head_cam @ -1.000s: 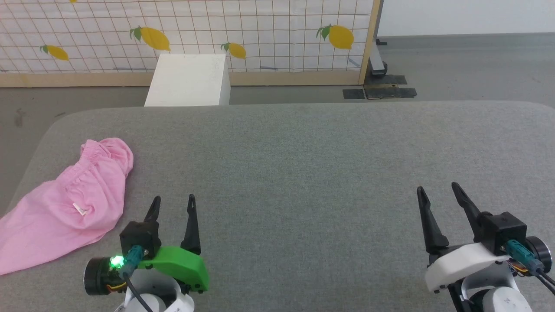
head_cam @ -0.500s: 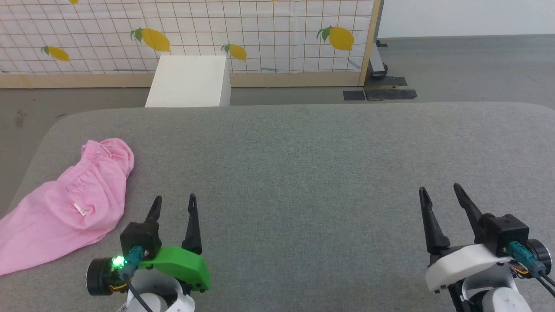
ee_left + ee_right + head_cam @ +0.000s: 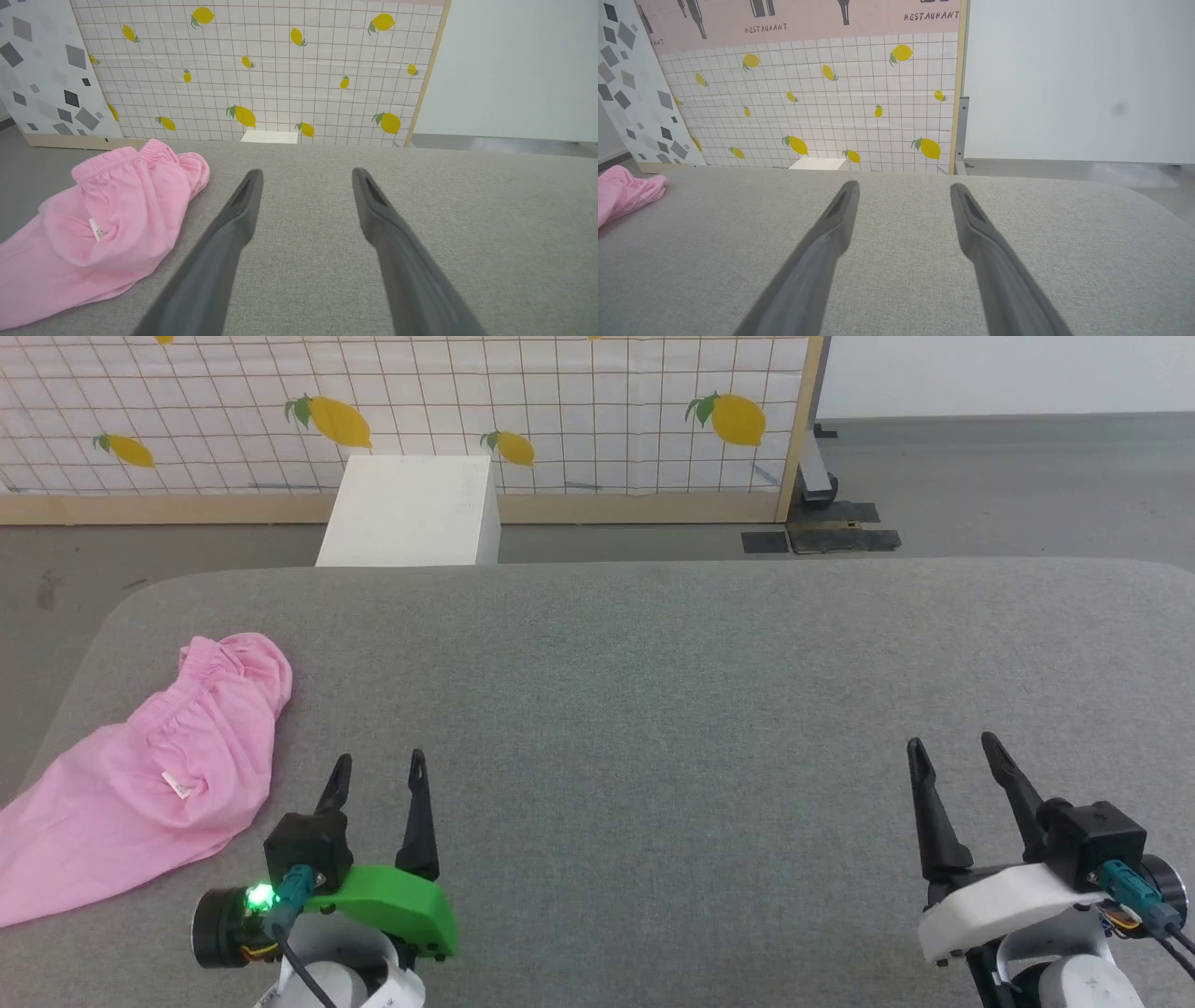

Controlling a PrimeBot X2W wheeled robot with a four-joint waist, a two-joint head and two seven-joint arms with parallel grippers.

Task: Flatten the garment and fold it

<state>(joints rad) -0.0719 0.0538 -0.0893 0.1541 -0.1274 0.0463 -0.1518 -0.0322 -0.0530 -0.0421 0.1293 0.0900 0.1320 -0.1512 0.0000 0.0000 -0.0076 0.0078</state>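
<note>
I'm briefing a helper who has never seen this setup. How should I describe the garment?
Look at the wide grey padded surface before the robot, toward its left end. There, left of the left gripper, the garment lies crumpled. It is the one pink thing there, with a gathered waistband and a small white label.

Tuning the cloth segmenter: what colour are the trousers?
The trousers are plain light pink, with a small white label; clearest in the left wrist view.
</note>
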